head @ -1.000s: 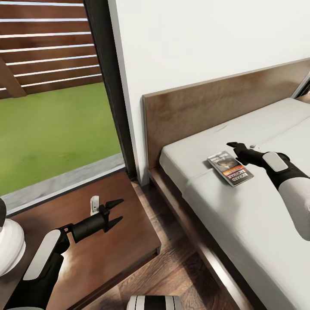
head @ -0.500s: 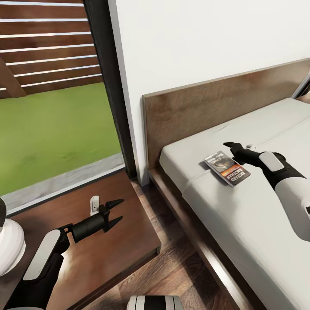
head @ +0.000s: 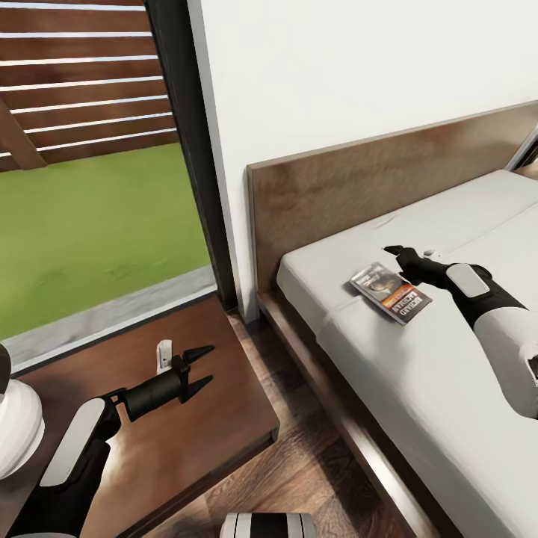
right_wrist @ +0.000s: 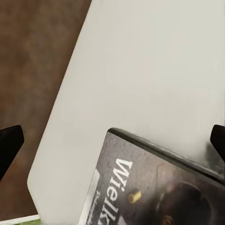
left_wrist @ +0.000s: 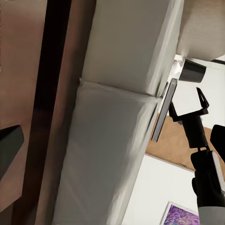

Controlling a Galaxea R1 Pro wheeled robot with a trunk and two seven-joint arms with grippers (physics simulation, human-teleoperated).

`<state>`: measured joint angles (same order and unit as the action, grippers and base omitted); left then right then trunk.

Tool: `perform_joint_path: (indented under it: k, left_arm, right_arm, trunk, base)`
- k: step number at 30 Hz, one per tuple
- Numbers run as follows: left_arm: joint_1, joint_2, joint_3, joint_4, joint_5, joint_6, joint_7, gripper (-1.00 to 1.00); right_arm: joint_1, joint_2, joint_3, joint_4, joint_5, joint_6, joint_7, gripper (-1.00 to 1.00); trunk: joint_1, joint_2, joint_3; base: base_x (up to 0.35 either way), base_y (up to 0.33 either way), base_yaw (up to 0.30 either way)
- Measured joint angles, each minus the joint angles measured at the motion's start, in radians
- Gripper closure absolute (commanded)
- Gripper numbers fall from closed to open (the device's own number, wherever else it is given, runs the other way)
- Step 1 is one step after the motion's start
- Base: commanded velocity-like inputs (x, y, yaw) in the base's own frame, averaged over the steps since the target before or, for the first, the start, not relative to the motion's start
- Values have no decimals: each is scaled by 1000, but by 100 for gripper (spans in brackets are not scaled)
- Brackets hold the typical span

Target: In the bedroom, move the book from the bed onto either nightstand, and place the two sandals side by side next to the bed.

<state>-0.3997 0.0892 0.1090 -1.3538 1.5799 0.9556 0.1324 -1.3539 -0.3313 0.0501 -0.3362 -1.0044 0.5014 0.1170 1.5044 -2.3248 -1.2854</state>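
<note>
The book (head: 390,292), with a dark cover and an orange band, lies on the bed's off-white mattress (head: 418,373) near the brown headboard (head: 336,194). My right gripper (head: 400,260) is open at the book's far edge, its fingertips level with the cover. In the right wrist view the book (right_wrist: 159,187) sits just ahead between the spread fingertips (right_wrist: 9,145). The left wrist view catches the book (left_wrist: 164,112) edge-on beside the right gripper (left_wrist: 190,105). My left gripper (head: 200,366) hovers open over the nightstand (head: 187,441). The sandals are out of view.
A small white part of my left gripper shows over the nightstand. A white rounded lamp base (head: 15,426) sits at the nightstand's left end. A strip of wood floor (head: 314,463) runs between nightstand and bed. A black-framed window (head: 179,149) rises behind.
The right gripper has moved a little to the left, and the book has slid left with it along the mattress. The left arm has stayed still.
</note>
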Motion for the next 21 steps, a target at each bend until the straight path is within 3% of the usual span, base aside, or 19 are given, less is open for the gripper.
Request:
perform_joint_path:
  k: [11,21]
  left_arm:
    - [0,0,0,0,0,0,0,-100]
    - [0,0,0,0,0,-1,0,-100]
  right_arm:
    - [0,27,4,0,0,2,21,-100]
    - [0,36,40,0,2,8,38,-100]
  trunk:
    - [0,0,0]
    - [0,0,0]
  base:
    - [0,0,0]
    - [0,0,0]
